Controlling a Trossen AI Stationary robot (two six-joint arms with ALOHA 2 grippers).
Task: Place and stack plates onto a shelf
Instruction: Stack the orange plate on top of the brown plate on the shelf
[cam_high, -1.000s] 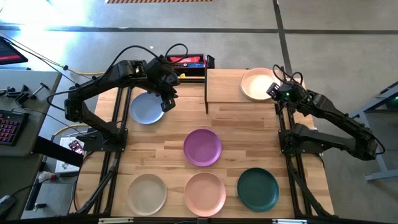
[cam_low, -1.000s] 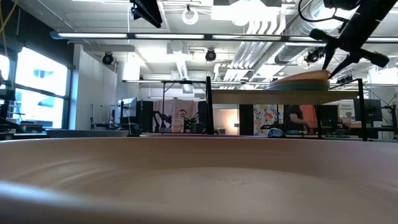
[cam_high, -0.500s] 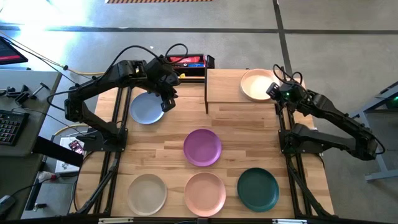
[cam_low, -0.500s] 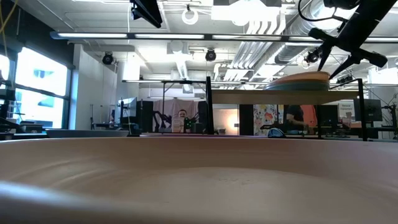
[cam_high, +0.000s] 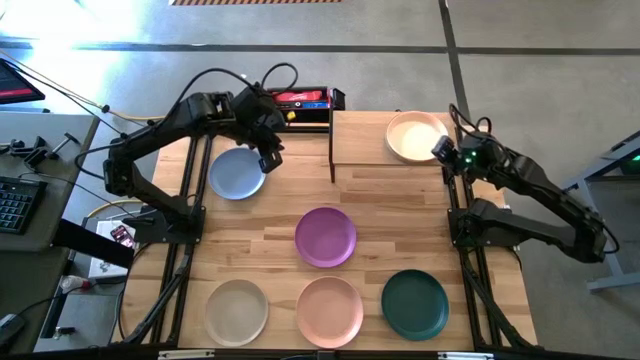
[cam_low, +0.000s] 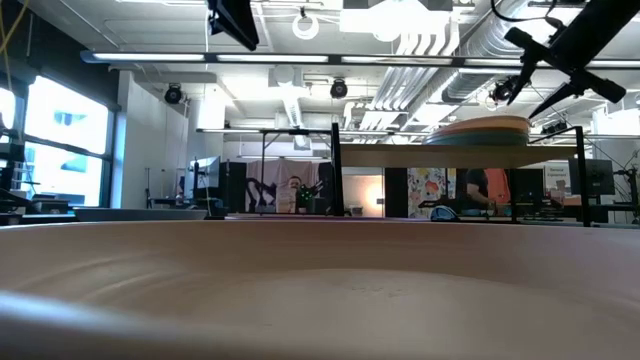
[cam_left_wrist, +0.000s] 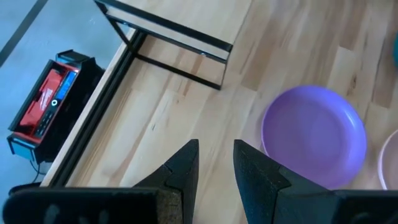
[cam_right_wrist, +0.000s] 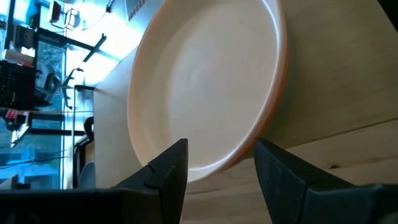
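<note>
A red-and-black box (cam_high: 300, 100) sits at the far edge of the wooden bench (cam_high: 270, 235). A keyboard (cam_high: 12, 205) lies on a desk beside it.

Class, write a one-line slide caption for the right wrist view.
Right gripper open, just off the rim of the top plate on the shelf.

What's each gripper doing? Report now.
Left gripper: open, empty, above the table.
Right gripper: open, empty, beside the stack.

— Where's the stack?
— Peach matte round plate (cam_high: 414, 136) tops it, on the light-wood shelf (cam_high: 362, 140).
— The others?
— Blue (cam_high: 236, 173), purple (cam_high: 325, 237), beige (cam_high: 237, 311), pink (cam_high: 329, 311) and dark teal (cam_high: 414, 304) plates lie flat, apart.
</note>
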